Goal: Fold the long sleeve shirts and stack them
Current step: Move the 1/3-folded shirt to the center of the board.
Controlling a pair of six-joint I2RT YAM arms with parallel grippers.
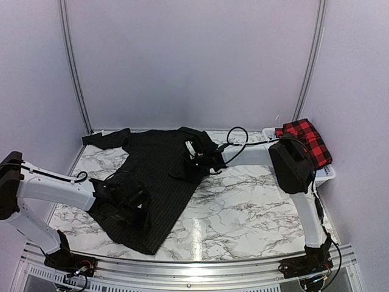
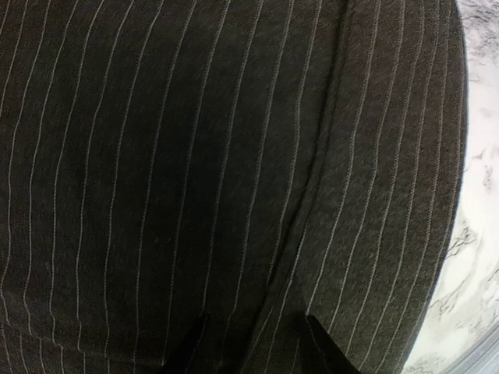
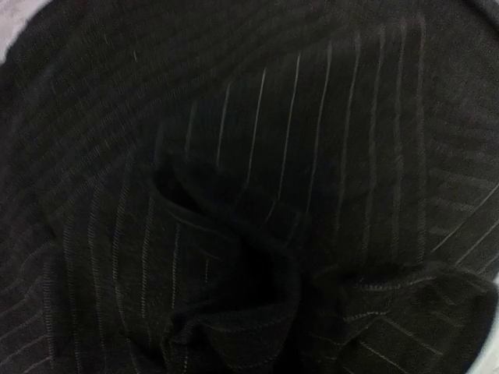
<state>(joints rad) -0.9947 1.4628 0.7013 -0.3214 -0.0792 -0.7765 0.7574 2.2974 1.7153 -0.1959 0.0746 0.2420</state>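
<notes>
Early stage: black pinstriped shirt [image 1: 159, 176] lies unfolded on the left of the marble table [image 1: 243, 207]; red-and-black checked shirt [image 1: 306, 140] sits on the white basket [image 1: 325, 173], far right. Left gripper [image 1: 132, 212] fingers apart over the near hem; right gripper [image 1: 197, 159] amid bunched cloth, aperture indiscernible.

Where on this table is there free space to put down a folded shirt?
Widest bare marble lies between the black shirt and the right arm, down to the near rail. A narrow strip lies by the left wall, near the sleeve. Crowded: the shirt itself, under the left gripper and right gripper, and the basket corner.
</notes>
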